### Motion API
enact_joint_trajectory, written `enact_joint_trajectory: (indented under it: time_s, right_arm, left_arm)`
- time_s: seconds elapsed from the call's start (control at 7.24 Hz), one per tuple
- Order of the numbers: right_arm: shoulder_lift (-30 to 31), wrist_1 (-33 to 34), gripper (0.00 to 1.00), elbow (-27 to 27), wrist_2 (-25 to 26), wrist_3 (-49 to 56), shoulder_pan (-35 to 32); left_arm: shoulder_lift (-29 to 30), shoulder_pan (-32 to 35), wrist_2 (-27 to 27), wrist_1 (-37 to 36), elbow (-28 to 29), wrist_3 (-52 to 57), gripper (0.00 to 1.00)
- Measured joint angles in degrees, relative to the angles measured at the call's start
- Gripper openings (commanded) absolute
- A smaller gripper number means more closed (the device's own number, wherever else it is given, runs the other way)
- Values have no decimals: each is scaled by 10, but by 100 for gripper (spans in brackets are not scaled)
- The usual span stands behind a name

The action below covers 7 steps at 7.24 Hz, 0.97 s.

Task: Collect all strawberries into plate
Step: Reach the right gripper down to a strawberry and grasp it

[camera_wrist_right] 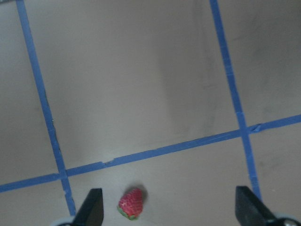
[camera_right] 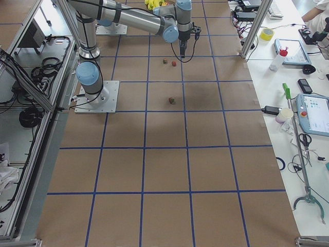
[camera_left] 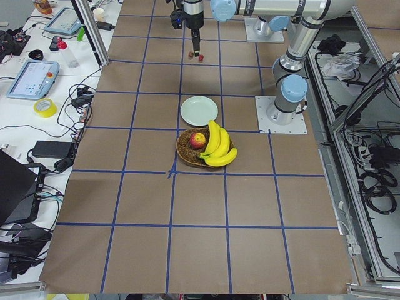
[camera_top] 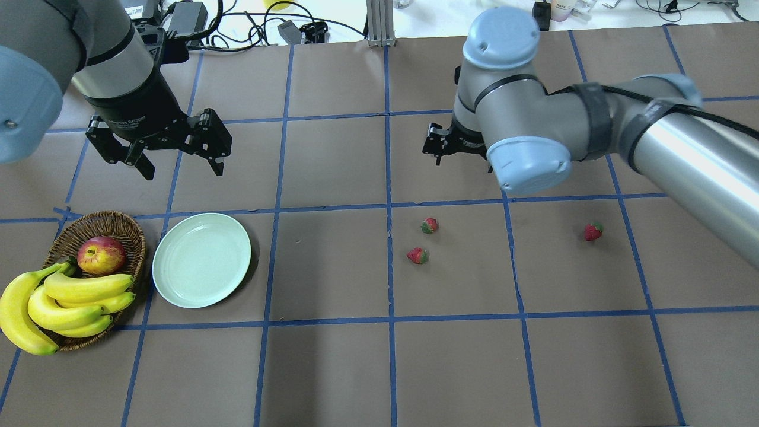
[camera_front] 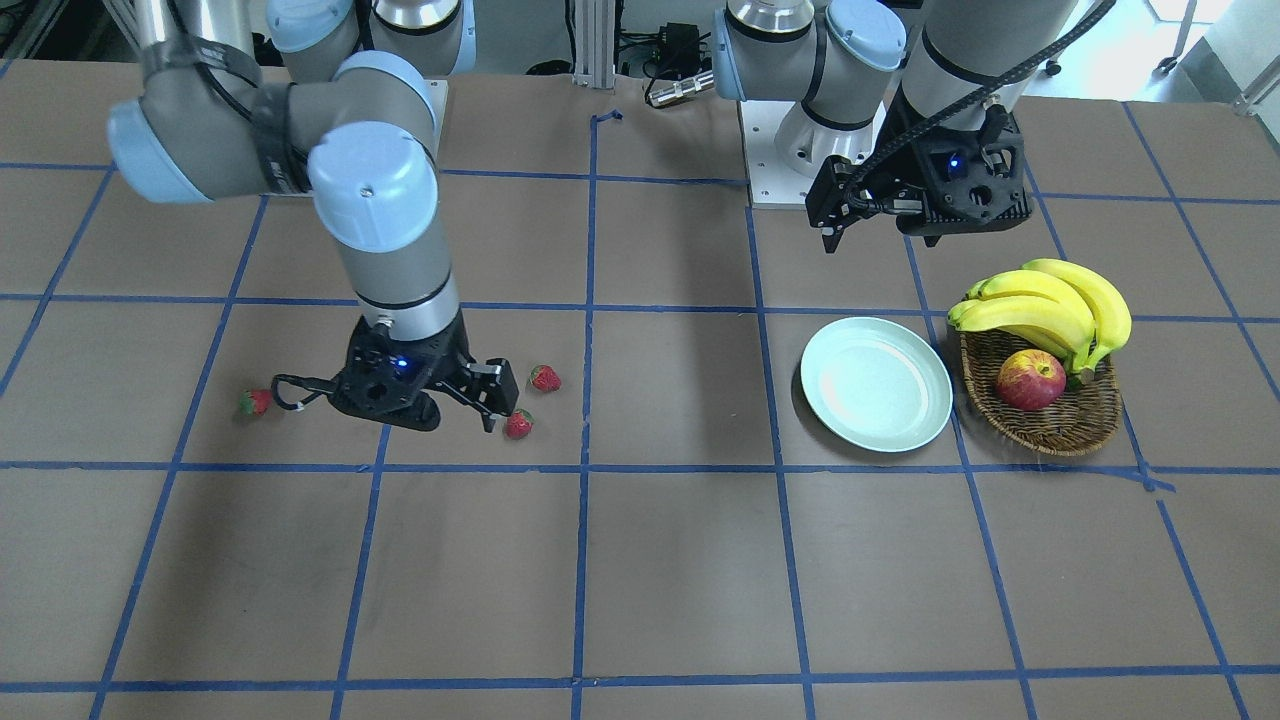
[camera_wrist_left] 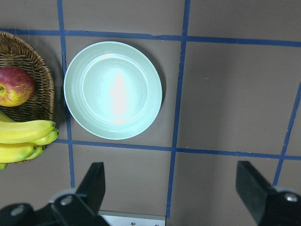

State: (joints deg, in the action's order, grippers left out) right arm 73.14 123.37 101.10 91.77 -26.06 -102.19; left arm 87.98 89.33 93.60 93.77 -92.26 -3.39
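Observation:
Three small red strawberries lie on the brown table: two close together (camera_top: 430, 225) (camera_top: 417, 255) and one apart to the right (camera_top: 593, 231). In the front view they show as a pair (camera_front: 545, 378) (camera_front: 518, 425) and a single one (camera_front: 255, 402). The pale mint-green plate (camera_top: 201, 260) (camera_front: 876, 384) (camera_wrist_left: 113, 89) is empty. My right gripper (camera_front: 497, 405) (camera_wrist_right: 169, 212) is open and empty above the pair; one strawberry (camera_wrist_right: 131, 203) lies near its left finger. My left gripper (camera_top: 181, 167) (camera_wrist_left: 171, 197) is open and empty, hovering behind the plate.
A brown wicker basket (camera_top: 127, 228) (camera_front: 1060, 430) stands beside the plate, holding a red-yellow apple (camera_top: 101, 254) (camera_front: 1030, 380) and a bunch of bananas (camera_top: 65, 296) (camera_front: 1050, 300). Blue tape lines grid the table. Cables lie along the far edge.

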Motion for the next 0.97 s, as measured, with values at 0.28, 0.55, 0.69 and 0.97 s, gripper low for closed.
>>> enact_joint_trajectory:
  time_s: [0.28,0.55,0.69,0.97]
  right_arm:
    - [-41,34,97,9,-4,-74,-21]
    - [-61,61,90,34,-24,-113,-35]
    - [-68,69,81,48,-26,-119,-41]
    - [-75,81,76,64,-24,-118,-44]
  left_arm:
    - [0,-1,0,0,0,0,100]
    - [0,-3,11,-1,0,1,100]
    - [0,-4,16,0,0,1,100]
    - [0,-4,19,0,0,2,100]
